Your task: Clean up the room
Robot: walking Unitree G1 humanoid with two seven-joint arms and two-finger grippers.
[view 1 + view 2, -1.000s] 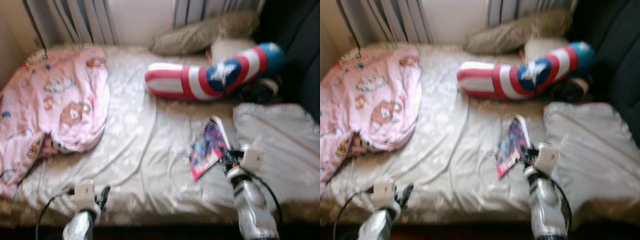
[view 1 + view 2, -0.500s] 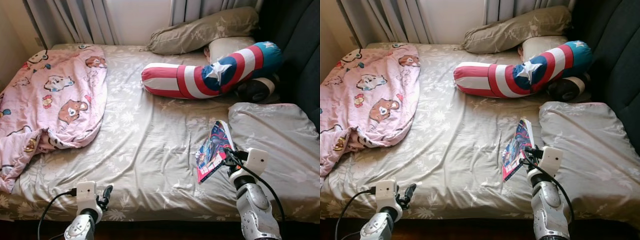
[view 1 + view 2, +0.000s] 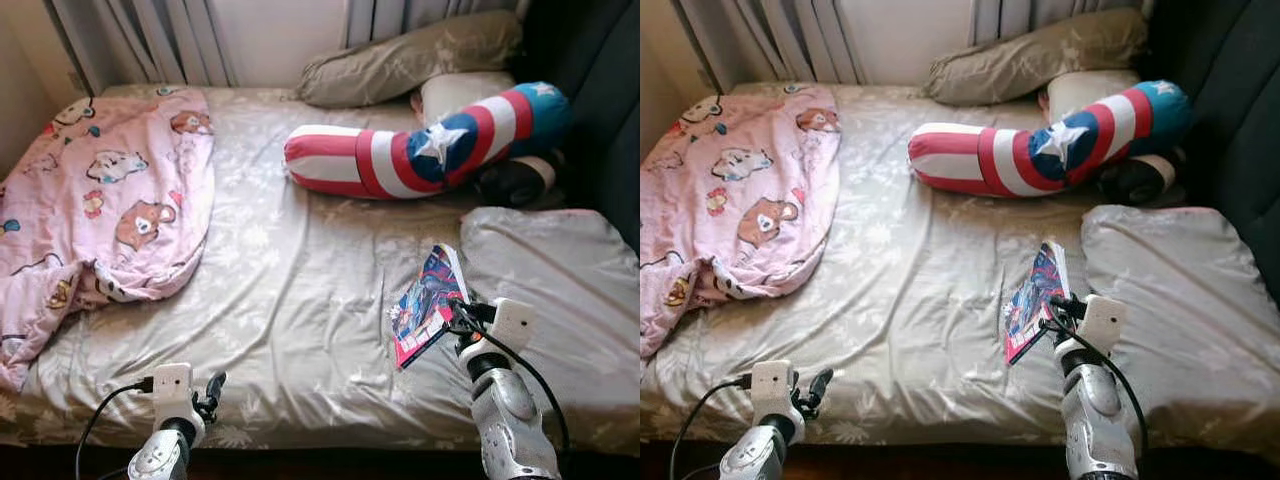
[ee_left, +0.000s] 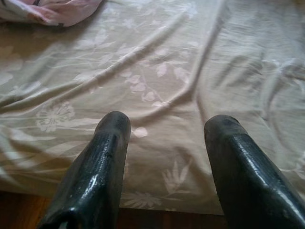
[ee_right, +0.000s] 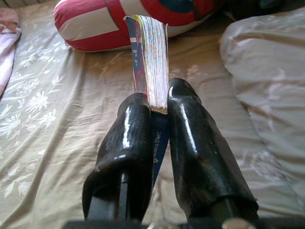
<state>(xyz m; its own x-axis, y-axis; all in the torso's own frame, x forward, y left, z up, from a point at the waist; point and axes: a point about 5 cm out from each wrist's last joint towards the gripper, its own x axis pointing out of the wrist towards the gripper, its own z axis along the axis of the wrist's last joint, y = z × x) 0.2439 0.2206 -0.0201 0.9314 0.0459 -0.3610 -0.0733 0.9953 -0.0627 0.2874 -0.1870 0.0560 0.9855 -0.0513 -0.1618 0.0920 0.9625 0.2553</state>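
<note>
Far left on the bed (image 3: 290, 300): a pink blanket (image 3: 100, 200) with little bears, bunched up and ending just short of the near edge. Low down in front, near the bed's front edge: left gripper (image 4: 164, 131), fingers (image 4: 107, 157) spread wide apart, nothing between them, just the flowery grey sheet (image 4: 157, 71) below. Further back, in the middle: a long red, white and blue cushion (image 3: 420, 150) with a white star, lying across the bed. Behind it, by the curtains (image 3: 150, 40): a grey-brown pillow (image 3: 410, 60), and a small pale pillow (image 3: 460, 92) just beside. Right of the middle: a bright, colourful book (image 3: 428, 303), held up on its edge, tilted, its lower corner well clear of the sheet. Right gripper (image 5: 159, 102) closed tight on the book's bottom edge, one black finger (image 5: 126, 143) on each side, pages (image 5: 155, 62) standing up between them. Just beside the book, to the right: a big grey pillow (image 3: 560, 290) lying flat. Far right: a dark padded headboard (image 3: 600, 100).
</note>
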